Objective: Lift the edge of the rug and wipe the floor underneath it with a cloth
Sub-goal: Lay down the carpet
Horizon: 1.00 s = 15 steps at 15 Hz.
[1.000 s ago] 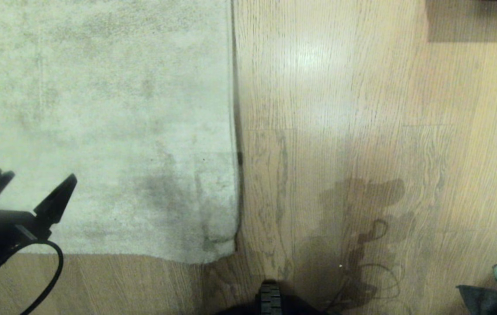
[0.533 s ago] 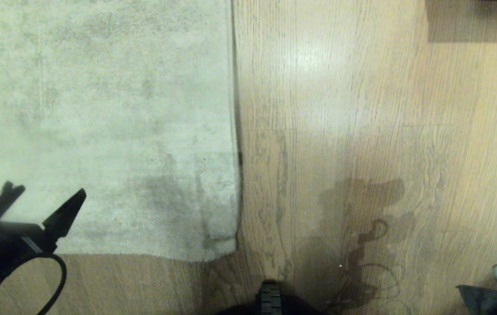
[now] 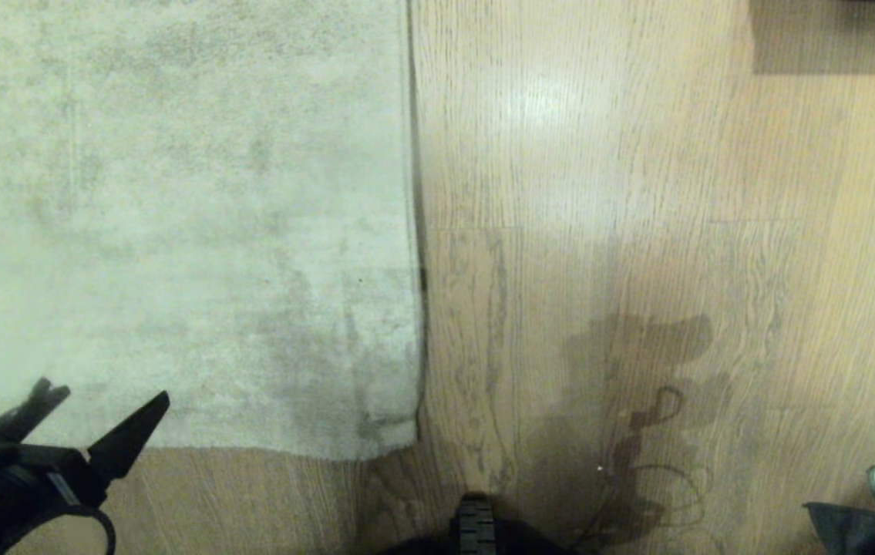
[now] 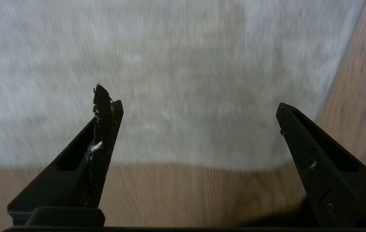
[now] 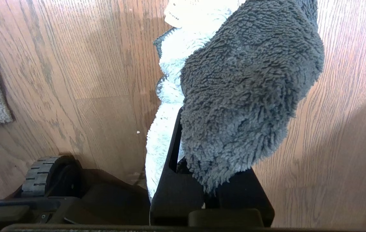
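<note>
Glossy wood-grain floor (image 3: pixel 637 193) fills the right and near side of the head view; the pale mottled rug lies flat over the far left, its rug edge (image 3: pixel 252 451) and near corner down on the planks. The left gripper (image 3: pixel 102 412) hangs over that near border, fingers spread wide and empty. The right gripper (image 5: pixel 202 180) is clamped on the grey-and-white cloth (image 5: pixel 241 96), at the floor's near right corner.

So the only thing that moved is the left gripper (image 3: pixel 102 405). It's pulled back off the rug (image 3: pixel 175 216) toward the robot and now sits right over the rug's near edge (image 3: pixel 252 451), fingers (image 3: pixel 132 432) spread wide, both tips still over the rug. It has also slid a bit toward the rug's near right corner.
</note>
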### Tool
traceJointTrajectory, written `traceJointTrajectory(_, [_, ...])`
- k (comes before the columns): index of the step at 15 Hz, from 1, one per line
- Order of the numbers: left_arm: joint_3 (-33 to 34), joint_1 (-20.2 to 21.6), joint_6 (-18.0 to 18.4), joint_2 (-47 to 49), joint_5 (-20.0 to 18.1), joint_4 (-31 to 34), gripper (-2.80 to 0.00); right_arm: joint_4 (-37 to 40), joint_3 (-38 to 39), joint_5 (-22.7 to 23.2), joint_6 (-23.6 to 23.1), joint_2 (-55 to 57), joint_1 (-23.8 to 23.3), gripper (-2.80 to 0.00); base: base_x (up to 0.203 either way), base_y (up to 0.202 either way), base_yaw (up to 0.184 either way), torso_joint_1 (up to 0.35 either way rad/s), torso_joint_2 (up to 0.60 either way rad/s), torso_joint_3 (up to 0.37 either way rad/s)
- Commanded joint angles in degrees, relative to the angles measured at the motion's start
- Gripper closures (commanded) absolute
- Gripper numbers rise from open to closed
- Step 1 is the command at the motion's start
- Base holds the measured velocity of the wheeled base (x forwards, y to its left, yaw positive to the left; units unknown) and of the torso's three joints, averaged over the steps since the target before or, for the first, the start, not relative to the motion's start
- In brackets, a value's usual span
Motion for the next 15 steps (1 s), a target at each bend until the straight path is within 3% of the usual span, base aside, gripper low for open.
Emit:
traceJointTrajectory(1, [0.0,0.0,0.0,-2.5,-0.2,3.7,-2.80,0.0,0.0,0.0,0.0,0.1,0.0,0.00,0.000,0.000,0.000,0.000,0.00,0.000])
traceJointTrajectory(3, [0.0,-0.3,0.0,-1.2,-1.0,4.8,-2.74,0.0,0.0,0.0,0.0,0.0,0.0,0.00,0.000,0.000,0.000,0.000,0.00,0.000])
traceJointTrajectory(4, [0.0,-0.9,0.1,0.5,-1.9,4.8,0.00,0.0,0.0,0.0,0.0,0.1,0.0,0.00,0.000,0.000,0.000,0.000,0.00,0.000])
traceJointTrajectory(6, [0.0,-4.6,0.1,4.9,-4.5,4.6,0.00,0.0,0.0,0.0,0.0,0.1,0.0,0.00,0.000,0.000,0.000,0.000,0.00,0.000])
traceJointTrajectory(9, [-0.3,-13.7,1.1,13.7,-7.5,3.9,0.00,0.0,0.0,0.0,0.0,0.0,0.0,0.00,0.000,0.000,0.000,0.000,0.00,0.000])
traceJointTrajectory(11, [-0.2,-17.7,4.1,20.4,-7.9,3.7,0.00,0.0,0.0,0.0,0.0,0.1,0.0,0.00,0.000,0.000,0.000,0.000,0.00,0.000])
traceJointTrajectory(15, [-0.4,-21.6,10.0,32.2,-7.7,2.6,0.00,0.0,0.0,0.0,0.0,0.1,0.0,0.00,0.000,0.000,0.000,0.000,0.00,0.000])
